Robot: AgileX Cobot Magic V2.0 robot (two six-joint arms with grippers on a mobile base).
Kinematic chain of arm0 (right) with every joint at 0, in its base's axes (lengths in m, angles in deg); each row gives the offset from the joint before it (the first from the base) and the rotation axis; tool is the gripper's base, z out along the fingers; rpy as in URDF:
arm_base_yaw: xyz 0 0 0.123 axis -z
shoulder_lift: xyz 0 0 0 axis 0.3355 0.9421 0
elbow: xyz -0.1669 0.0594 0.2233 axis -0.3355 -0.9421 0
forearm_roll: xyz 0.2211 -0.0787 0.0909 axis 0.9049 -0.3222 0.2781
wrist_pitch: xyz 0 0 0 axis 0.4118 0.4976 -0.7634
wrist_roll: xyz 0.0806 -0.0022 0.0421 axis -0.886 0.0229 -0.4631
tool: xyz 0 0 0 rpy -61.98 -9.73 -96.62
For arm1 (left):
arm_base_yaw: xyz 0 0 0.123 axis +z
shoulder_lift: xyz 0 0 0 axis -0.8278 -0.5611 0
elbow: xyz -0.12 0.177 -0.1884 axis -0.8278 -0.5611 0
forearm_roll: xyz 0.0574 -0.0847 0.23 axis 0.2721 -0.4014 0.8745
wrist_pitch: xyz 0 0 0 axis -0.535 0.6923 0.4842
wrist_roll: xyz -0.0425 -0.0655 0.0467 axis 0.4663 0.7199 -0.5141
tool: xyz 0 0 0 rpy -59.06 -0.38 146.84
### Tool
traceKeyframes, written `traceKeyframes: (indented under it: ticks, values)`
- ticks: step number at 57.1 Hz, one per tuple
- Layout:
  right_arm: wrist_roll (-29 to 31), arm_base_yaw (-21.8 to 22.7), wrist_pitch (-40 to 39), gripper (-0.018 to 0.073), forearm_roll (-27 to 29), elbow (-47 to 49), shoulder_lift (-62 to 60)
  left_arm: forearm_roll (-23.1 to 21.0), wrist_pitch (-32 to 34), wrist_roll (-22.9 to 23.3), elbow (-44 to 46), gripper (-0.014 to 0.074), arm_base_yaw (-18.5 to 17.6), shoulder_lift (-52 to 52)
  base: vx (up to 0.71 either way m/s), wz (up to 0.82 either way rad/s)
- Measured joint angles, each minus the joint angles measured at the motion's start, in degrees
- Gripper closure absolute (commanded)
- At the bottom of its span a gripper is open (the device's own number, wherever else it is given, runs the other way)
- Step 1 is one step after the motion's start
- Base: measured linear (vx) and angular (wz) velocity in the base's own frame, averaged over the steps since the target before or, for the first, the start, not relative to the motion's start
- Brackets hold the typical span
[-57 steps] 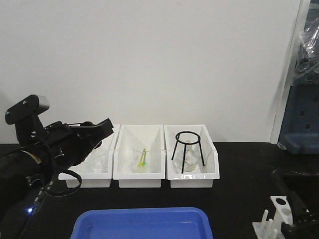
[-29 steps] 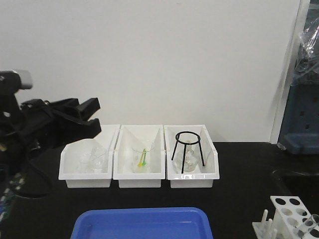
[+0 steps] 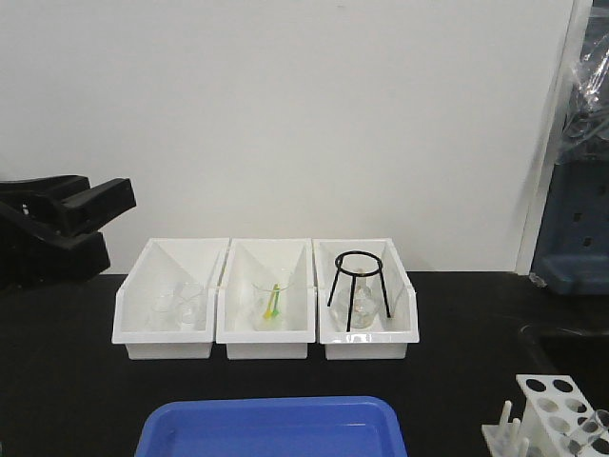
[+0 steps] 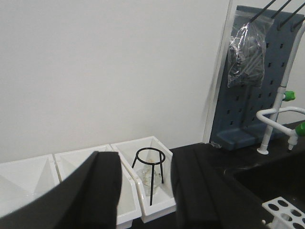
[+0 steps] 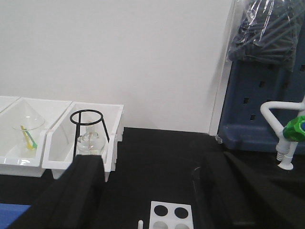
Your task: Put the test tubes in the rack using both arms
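at the front right corner of the black worktop (image 3: 457, 381) stands the rack (image 3: 552, 405), with what looks like a test tube (image 3: 592, 430) leaning at its right side. no other tubes can be made out. the left gripper (image 4: 143, 191) hangs high, its jaws spread and empty; the right gripper (image 5: 152, 191) is likewise parted, holding nothing, drawn back in front of the rack. to do this step well, each arm should probably descend slowly, centre a tube between its fingers, and close gently, clear of the white bins (image 3: 266, 328) along the back edge.
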Motion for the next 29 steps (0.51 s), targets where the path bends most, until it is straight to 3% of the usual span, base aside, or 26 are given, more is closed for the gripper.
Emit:
traceKeyframes:
  ticks: [18, 29]
  values:
    - [0.0, 0.0, 0.0, 0.0058, 0.0, 0.0, 0.0, 0.0, -0.9, 0.0, 0.0, 0.0218, 0.0, -0.1, 0.0, 0.0]
    - [0.0, 0.0, 0.0, 0.0058, 0.0, 0.0, 0.0, 4.2, -2.5, 0.0, -3.7, 0.0411, 0.0, 4.3, 0.0, 0.0]
